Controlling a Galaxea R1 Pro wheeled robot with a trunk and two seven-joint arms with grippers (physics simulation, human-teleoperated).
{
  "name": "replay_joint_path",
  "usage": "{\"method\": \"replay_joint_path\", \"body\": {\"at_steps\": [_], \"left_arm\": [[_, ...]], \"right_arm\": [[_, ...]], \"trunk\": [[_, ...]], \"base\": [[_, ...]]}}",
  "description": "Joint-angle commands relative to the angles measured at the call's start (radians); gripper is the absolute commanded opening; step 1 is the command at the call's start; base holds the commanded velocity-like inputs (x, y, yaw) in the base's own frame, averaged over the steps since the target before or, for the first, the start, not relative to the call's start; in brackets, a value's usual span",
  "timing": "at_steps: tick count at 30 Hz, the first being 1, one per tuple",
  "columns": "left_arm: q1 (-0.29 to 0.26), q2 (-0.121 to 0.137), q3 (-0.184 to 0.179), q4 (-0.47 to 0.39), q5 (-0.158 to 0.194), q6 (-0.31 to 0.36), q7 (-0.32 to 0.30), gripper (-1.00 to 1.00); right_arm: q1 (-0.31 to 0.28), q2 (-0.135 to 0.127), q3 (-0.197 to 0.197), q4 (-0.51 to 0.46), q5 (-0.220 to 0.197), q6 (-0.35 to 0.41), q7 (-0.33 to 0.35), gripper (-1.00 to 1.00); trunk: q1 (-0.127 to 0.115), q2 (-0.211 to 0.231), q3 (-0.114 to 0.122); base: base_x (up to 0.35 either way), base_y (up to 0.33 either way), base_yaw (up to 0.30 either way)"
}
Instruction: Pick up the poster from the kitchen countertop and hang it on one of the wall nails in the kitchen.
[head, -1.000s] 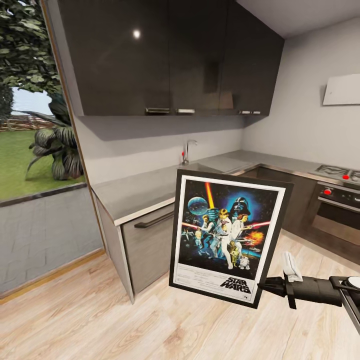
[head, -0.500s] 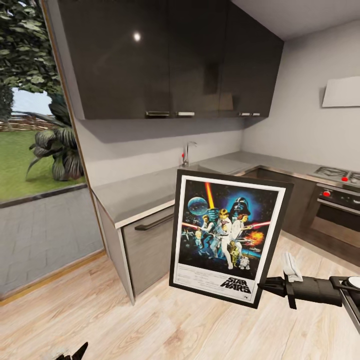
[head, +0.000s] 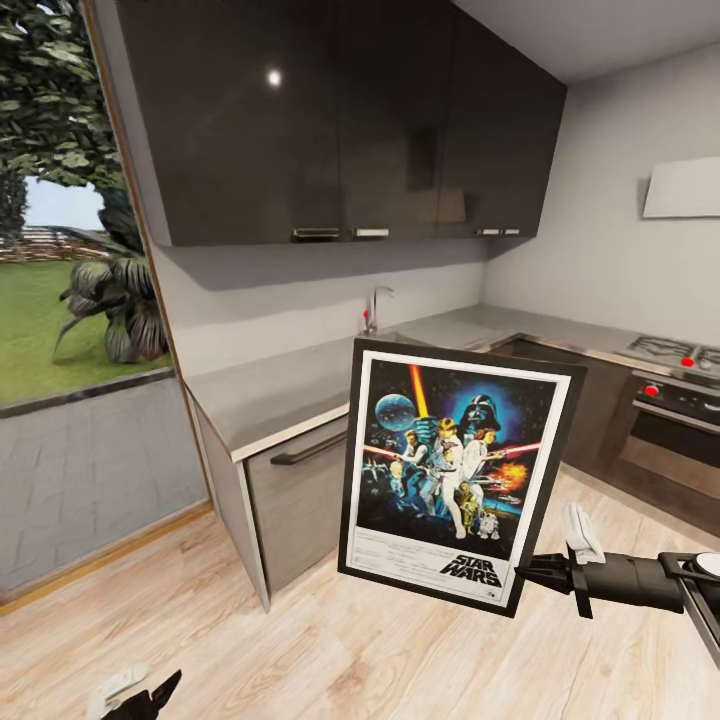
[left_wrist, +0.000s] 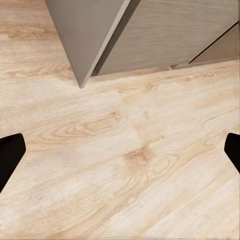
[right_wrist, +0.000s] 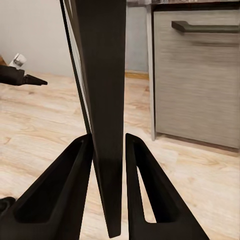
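Black-framed poster (head: 455, 470) upright, long axis vertical, pinched by right tool (head: 527, 572)

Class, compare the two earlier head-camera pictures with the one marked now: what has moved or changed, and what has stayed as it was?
The left gripper has risen into the head view's lower left corner; a second ago it was out of sight. The background has drifted slightly, a small camera shift. Unchanged: the right gripper stays clamped on the poster at its lower right corner, held upright in front of the kitchen countertop.
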Motion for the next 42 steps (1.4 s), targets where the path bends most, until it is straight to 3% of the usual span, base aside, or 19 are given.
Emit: {"method": "replay_joint_path", "body": {"at_steps": [1, 2, 9, 42], "left_arm": [[-0.001, 0.000, -0.002, 0.001, 0.003, 0.001, -0.006, 1.00], [-0.001, -0.001, -0.011, 0.001, -0.012, 0.001, -0.005, 1.00], [-0.001, -0.002, -0.016, 0.001, -0.023, 0.000, -0.004, 1.00], [-0.001, -0.005, -0.033, 0.012, -0.027, 0.001, -0.003, 1.00]], "right_arm": [[-0.001, 0.000, -0.001, 0.000, 0.001, 0.012, 0.005, -1.00], [-0.001, 0.000, -0.001, 0.000, 0.001, 0.012, 0.005, -1.00], [-0.001, 0.000, -0.001, 0.000, 0.001, 0.012, 0.005, -1.00], [-0.001, 0.000, -0.001, 0.000, 0.001, 0.012, 0.005, -1.00]], "trunk": [[-0.004, 0.006, 0.002], [-0.008, 0.013, 0.005], [-0.035, 0.062, 0.027], [-0.161, 0.293, 0.130]], "base": [[0.000, 0.000, 0.000], [0.000, 0.000, 0.000], [0.000, 0.000, 0.000], [0.000, 0.000, 0.000]]}}
